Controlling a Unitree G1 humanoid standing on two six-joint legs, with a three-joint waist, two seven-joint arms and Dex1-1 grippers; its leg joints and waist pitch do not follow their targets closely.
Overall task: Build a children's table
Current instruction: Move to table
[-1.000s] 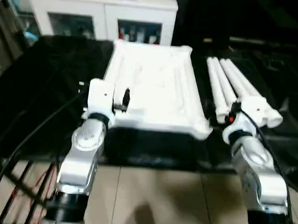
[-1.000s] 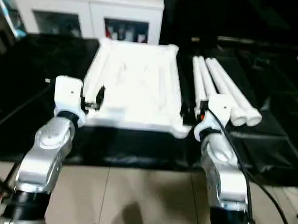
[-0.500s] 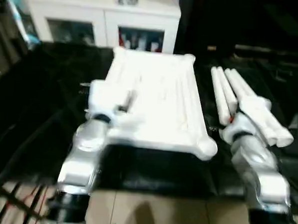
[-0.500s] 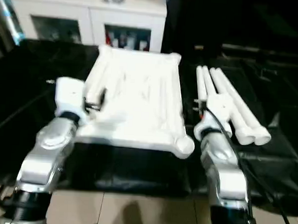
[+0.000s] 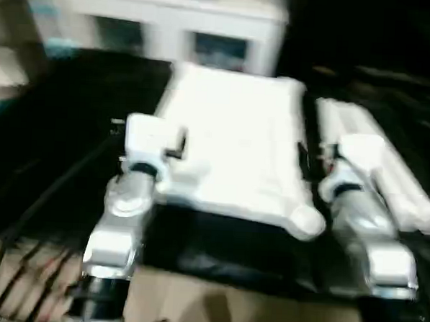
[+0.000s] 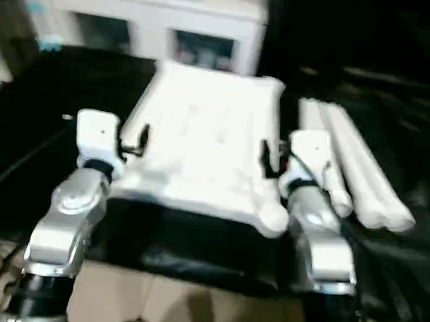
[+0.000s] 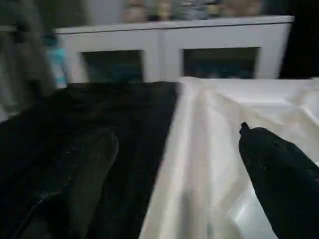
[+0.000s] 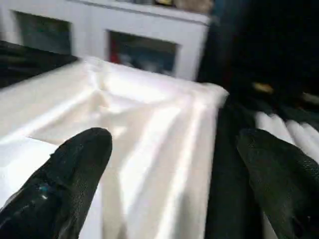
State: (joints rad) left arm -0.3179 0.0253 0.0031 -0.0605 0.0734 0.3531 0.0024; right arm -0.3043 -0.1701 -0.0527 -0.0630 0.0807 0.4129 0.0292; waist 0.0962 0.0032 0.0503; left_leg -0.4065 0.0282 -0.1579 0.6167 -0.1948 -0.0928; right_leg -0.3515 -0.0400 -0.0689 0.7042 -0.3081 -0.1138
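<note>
The white tabletop (image 5: 234,144) lies underside up on the black-draped work table (image 5: 51,131). Several white legs (image 5: 394,174) lie side by side just to its right. My left gripper (image 7: 174,134) is open and straddles the tabletop's left edge (image 7: 174,164): one finger (image 7: 279,174) is over the white plastic, the other (image 7: 75,179) over the black cloth. On the other side, my right gripper (image 8: 174,137) is open across the right edge, with one finger (image 8: 65,179) above the tabletop and the other (image 8: 281,174) toward the legs (image 8: 286,129). Neither holds anything.
A white cabinet (image 5: 164,25) with glass doors stands behind the work table. Tan floor (image 5: 214,312) shows in front of the table's near edge. Cables (image 5: 22,266) hang at the lower left beside my left forearm (image 5: 118,228).
The camera has shifted, so the whole picture sits differently. My right gripper now stands over the tabletop's right edge rather than by the legs. Both grippers stay open.
</note>
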